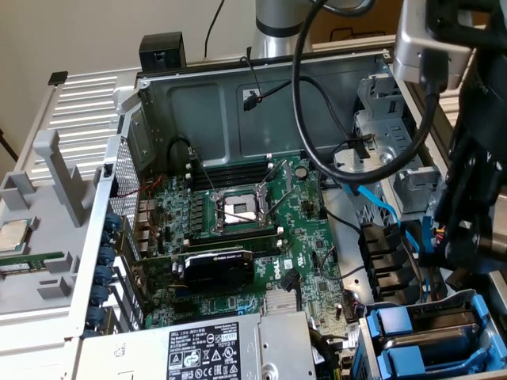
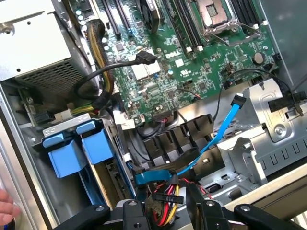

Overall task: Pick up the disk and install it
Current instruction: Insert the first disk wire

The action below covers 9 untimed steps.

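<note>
Hovering over open case: black gripper (image 2: 165, 213) jaws spread, gripping nothing. Silver hard drive in bright blue plastic carrier frame (image 2: 98, 146) sits in metal drive bay (image 2: 61, 128), near grey power-supply box (image 2: 33, 43).

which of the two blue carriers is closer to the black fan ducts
The blue carrier nearer the motherboard; the other carrier sits by the case wall.

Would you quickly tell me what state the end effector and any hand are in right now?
End effector: open, holding nothing.
Person's hand: cannot be told whether it holds anything.
</note>
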Available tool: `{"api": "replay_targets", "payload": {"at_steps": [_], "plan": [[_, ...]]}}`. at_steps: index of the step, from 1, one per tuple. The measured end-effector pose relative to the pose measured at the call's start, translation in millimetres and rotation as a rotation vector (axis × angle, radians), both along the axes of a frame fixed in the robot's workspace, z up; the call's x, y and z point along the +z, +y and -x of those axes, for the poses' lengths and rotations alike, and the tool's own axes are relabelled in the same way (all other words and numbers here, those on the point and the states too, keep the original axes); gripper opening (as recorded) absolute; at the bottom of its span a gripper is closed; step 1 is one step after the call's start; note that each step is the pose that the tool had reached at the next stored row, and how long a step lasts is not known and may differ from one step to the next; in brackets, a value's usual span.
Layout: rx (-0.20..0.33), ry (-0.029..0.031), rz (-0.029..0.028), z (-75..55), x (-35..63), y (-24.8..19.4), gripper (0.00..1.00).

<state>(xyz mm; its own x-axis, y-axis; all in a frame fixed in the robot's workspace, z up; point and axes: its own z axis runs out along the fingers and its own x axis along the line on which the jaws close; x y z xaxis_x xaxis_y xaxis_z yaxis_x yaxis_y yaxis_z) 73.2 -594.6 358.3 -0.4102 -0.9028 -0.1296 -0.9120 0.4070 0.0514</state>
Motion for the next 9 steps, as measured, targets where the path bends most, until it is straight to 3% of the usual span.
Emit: {"api": "replay_targets", "payload": {"at_steps": [3,5,9], "plan": [[-0.039,0.0014,-0.0001,0.0,-0.1,0.0,0.45],[-0.062,0.0054,0.0001,0.1,-0.2,0.0,0.45],[-0.091,0.0245,0.0009,0.2,-0.5,0.0,0.45]]}}
